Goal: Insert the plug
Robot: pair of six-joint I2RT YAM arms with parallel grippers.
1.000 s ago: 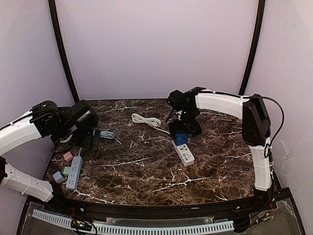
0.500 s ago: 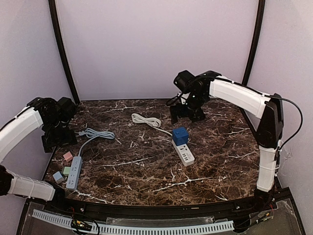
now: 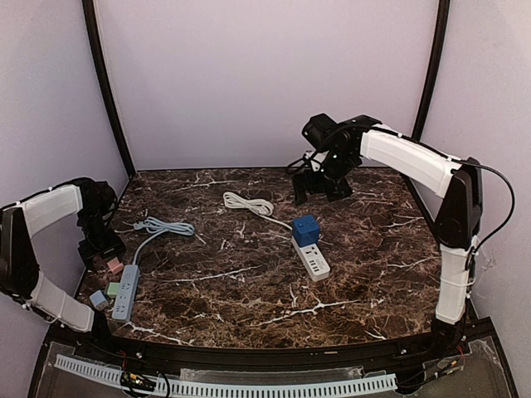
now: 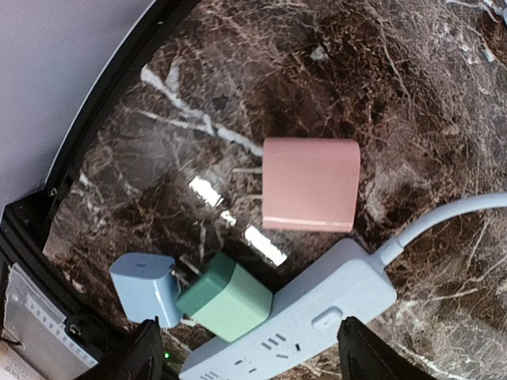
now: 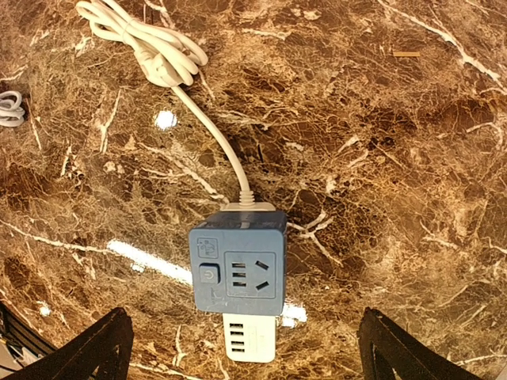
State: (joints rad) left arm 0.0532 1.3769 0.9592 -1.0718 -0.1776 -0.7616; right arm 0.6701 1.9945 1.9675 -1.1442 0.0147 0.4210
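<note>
Three loose plugs lie at the table's left edge: a pink plug (image 4: 310, 184) (image 3: 114, 264), a green plug (image 4: 226, 297) (image 3: 113, 289) and a light blue plug (image 4: 144, 289) (image 3: 99, 299). The green one rests against a light blue power strip (image 4: 305, 317) (image 3: 126, 292). My left gripper (image 4: 255, 360) (image 3: 101, 246) hovers open over them, jaws apart above the strip and green plug, holding nothing. My right gripper (image 5: 253, 356) (image 3: 320, 189) hangs open high above a blue cube socket (image 5: 238, 269) (image 3: 305, 230) seated on a white power strip (image 5: 249, 339) (image 3: 315, 261).
The light blue strip's cable (image 3: 162, 226) (image 4: 451, 222) curls toward the table's back left. A coiled white cable (image 3: 249, 203) (image 5: 150, 47) runs from the white strip. The black table rim (image 4: 95, 134) and the wall lie close to the left of the plugs.
My left arm has swung back to the left edge and come down over the loose plugs. My right arm has lifted off the blue cube socket and drawn back.
</note>
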